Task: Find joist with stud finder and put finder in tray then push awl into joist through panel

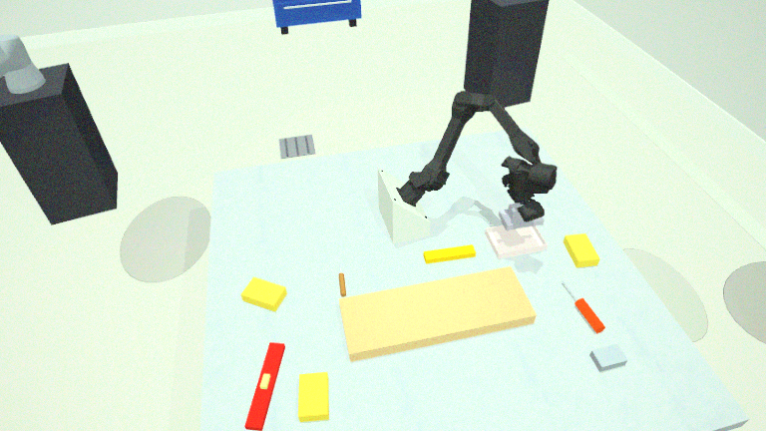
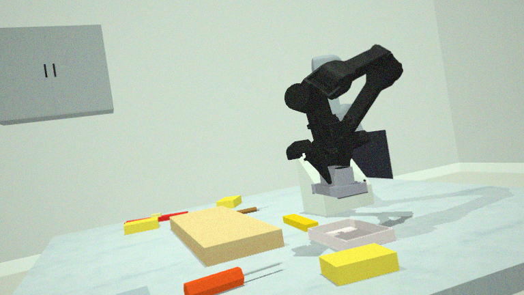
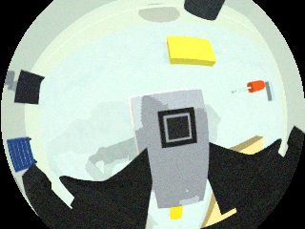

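Observation:
My gripper (image 1: 520, 213) (image 2: 340, 175) (image 3: 174, 147) is shut on the grey stud finder (image 1: 510, 216) (image 2: 339, 185) (image 3: 174, 147) and holds it in the air above the shallow pale pink tray (image 1: 497, 249) (image 2: 340, 244). The stud finder's shadow falls inside the tray. The tan floor panel (image 1: 435, 314) (image 2: 228, 235) (image 3: 251, 147) lies flat in front of the tray, with no hole visible. An orange-handled tool with a thin shaft (image 1: 588, 314) (image 2: 214, 280) (image 3: 257, 86) lies right of the panel. A small brown-handled pointed tool (image 1: 341, 283) (image 2: 247, 209) lies at the panel's left end. I cannot tell which of them is the awl.
Yellow blocks lie around the panel (image 1: 580, 249) (image 2: 358, 263) (image 1: 263, 292) (image 1: 313, 395), and a yellow bar (image 1: 449, 253) (image 2: 299, 221) lies behind it. A red level (image 1: 265, 384) is at the front left and a grey block (image 1: 607, 357) at the front right. The arm's white wedge base (image 1: 401, 217) stands behind.

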Available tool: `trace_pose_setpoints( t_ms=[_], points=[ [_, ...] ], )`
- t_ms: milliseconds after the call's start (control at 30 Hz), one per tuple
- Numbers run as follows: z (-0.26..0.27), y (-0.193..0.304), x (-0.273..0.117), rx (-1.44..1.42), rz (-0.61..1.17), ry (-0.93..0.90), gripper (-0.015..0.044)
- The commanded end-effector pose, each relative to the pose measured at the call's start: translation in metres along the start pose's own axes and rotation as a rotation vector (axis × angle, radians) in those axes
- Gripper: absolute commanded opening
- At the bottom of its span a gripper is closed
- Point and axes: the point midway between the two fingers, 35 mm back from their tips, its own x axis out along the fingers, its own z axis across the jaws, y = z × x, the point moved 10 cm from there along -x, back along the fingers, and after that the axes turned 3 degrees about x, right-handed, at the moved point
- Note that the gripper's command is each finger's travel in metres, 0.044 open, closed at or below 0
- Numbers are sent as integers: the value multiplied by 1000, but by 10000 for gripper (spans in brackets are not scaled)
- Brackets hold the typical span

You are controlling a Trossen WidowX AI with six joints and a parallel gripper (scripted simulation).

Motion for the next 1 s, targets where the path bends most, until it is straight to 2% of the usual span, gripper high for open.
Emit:
trace_pose_setpoints(
  t_ms=[0,967],
  points=[
    [7,-1,0,-30,-13,-7,0],
    [1,10,41,-34,-3,-8,0]
  ],
)
